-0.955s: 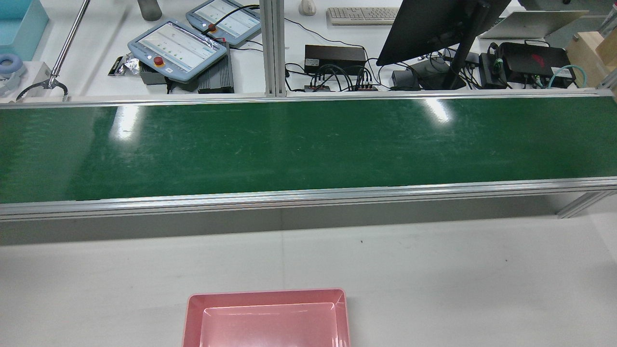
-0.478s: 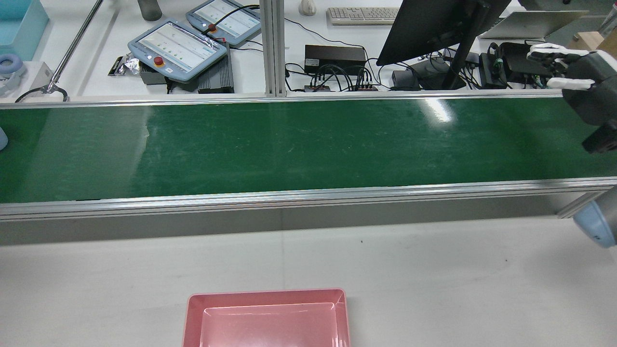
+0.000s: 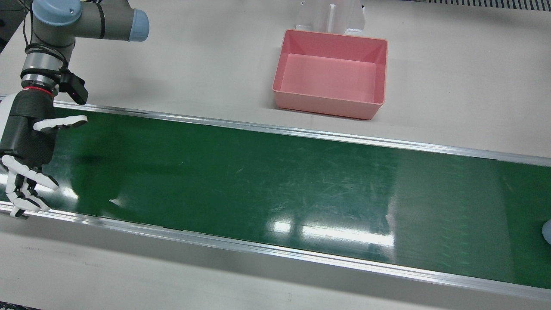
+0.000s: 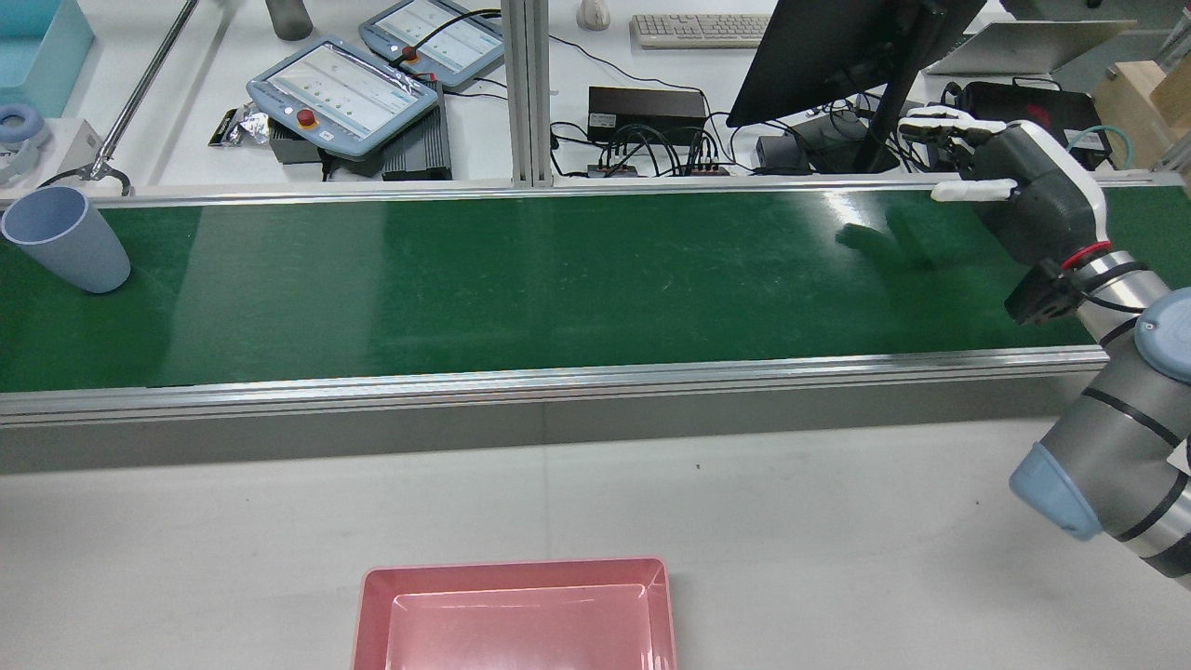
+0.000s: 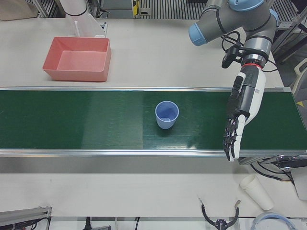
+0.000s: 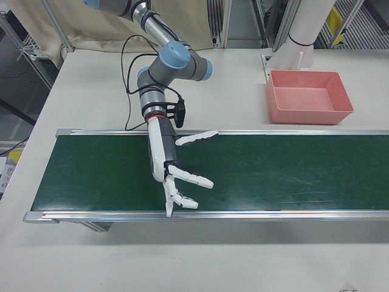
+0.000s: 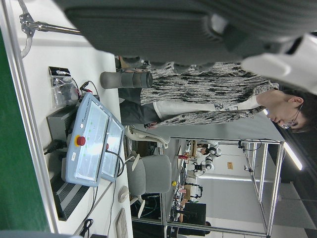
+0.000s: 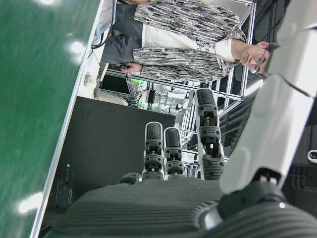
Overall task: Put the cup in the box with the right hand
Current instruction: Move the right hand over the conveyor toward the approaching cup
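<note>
A light blue cup (image 4: pixel 65 239) stands upright on the green belt at the far left of the rear view. It also shows in the left-front view (image 5: pixel 167 115) and as a sliver at the right edge of the front view (image 3: pixel 547 230). My right hand (image 4: pixel 1014 191) is open and empty over the belt's other end, far from the cup; it also shows in the front view (image 3: pixel 26 146) and the right-front view (image 6: pixel 173 164). My left hand (image 5: pixel 242 112) is open over the belt, a short way beyond the cup. The pink box (image 4: pixel 516 614) stands empty on the white table.
The green conveyor belt (image 4: pixel 558 279) has aluminium rails along both edges. Teach pendants (image 4: pixel 344 88), a monitor (image 4: pixel 837 51) and cables lie behind the belt. A white paper cup (image 5: pixel 256 190) lies on the operators' table.
The blue cup has come into view at the belt's left end. My right hand has moved in from the right edge, further over the belt.
</note>
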{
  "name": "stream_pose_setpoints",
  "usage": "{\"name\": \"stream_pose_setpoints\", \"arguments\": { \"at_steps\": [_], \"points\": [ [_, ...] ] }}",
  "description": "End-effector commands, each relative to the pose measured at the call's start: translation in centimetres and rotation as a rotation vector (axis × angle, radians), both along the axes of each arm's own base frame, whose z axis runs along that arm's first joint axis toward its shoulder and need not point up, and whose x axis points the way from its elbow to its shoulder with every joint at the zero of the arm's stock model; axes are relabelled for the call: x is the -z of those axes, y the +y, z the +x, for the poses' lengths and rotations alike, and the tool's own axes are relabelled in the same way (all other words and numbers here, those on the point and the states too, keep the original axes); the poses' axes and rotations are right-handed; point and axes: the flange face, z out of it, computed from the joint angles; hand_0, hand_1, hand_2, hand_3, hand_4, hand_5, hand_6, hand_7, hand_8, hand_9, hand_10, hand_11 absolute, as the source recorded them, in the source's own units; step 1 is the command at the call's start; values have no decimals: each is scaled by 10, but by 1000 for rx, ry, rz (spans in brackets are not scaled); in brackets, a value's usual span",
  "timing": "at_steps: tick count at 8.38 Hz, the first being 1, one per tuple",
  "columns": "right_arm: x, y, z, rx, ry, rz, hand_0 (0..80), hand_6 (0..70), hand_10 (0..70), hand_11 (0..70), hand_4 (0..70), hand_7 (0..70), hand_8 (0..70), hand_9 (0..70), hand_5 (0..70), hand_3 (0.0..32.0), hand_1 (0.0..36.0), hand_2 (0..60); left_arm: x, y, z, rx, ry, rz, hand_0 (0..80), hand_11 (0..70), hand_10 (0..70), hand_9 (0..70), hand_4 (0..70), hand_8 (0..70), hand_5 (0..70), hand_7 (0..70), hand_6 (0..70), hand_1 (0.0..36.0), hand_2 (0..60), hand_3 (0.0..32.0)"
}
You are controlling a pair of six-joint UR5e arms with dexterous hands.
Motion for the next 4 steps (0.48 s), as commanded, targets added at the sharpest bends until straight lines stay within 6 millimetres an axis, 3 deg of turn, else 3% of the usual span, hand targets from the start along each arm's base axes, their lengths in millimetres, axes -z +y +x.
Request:
{"name": "stream_pose_setpoints", "arguments": {
  "at_steps": [1,2,3,4],
  "points": [
    [9,14,-31,29,30,-22,511,83,6,20,246,340,153,253,55,0,115,52,-1,0,0,0,0,0,0,0,0,0,0,0,0,0,0,0,0,0],
    [0,8,-37,32,44,-35,508,81,24,46,248,327,148,244,54,0,86,0,-1,0,1,-2,0,-1,0,0,0,0,0,0,0,0,0,0,0,0],
    [-9,2,-42,32,55,-50,482,80,37,65,184,315,148,242,54,0,116,110,-1,0,1,-2,0,-2,0,0,0,0,0,0,0,0,0,0,0,0],
    [-13,-5,-47,32,61,-57,489,81,58,97,169,305,154,248,60,0,124,108,-1,0,1,-2,0,-2,0,0,0,0,0,0,0,0,0,0,0,0]
  ]
}}
